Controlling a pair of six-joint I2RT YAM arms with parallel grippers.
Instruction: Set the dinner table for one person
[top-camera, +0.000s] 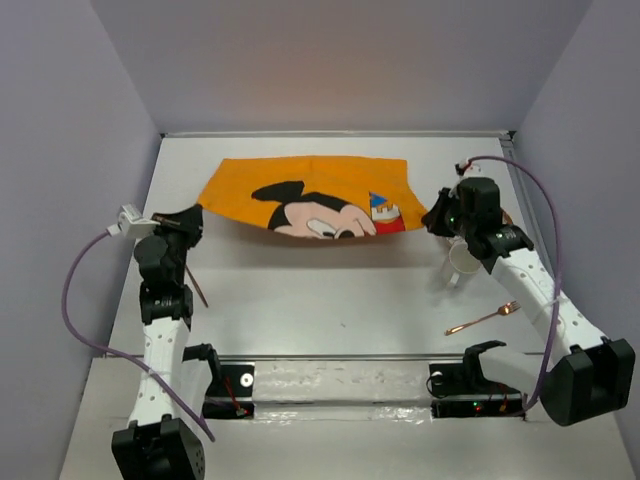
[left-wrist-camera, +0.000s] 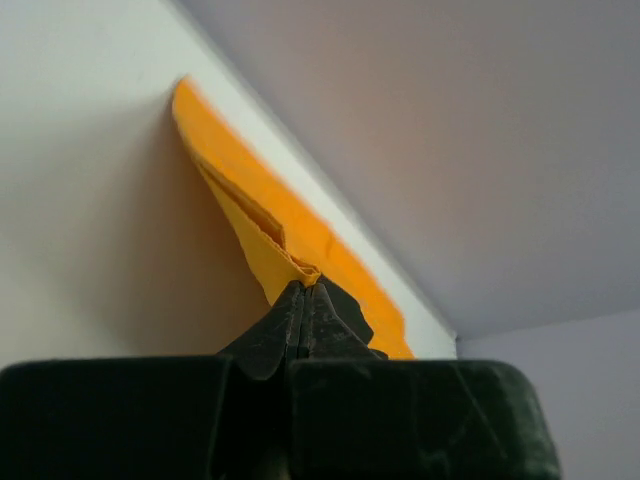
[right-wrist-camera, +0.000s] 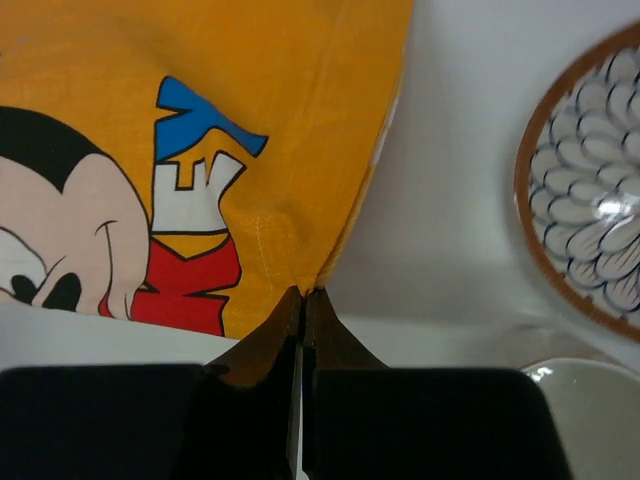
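The orange Mickey Mouse cloth mat (top-camera: 310, 185) hangs stretched over the far half of the white dinner table (top-camera: 300, 300). My left gripper (top-camera: 195, 220) is shut on the mat's near left corner; in the left wrist view the folded orange cloth (left-wrist-camera: 250, 220) runs from the closed fingertips (left-wrist-camera: 305, 285). My right gripper (top-camera: 432, 218) is shut on the near right corner; the right wrist view shows the cloth (right-wrist-camera: 280, 120) pinched at the tips (right-wrist-camera: 303, 292). The near edge of the mat is lifted off the table.
A white cup (top-camera: 462, 258) stands just below my right gripper, and its rim shows in the right wrist view (right-wrist-camera: 585, 400). A patterned plate with a brown rim (right-wrist-camera: 590, 200) lies right of the mat. A copper fork (top-camera: 485, 318) lies near right. A thin brown utensil (top-camera: 198, 287) lies by my left arm.
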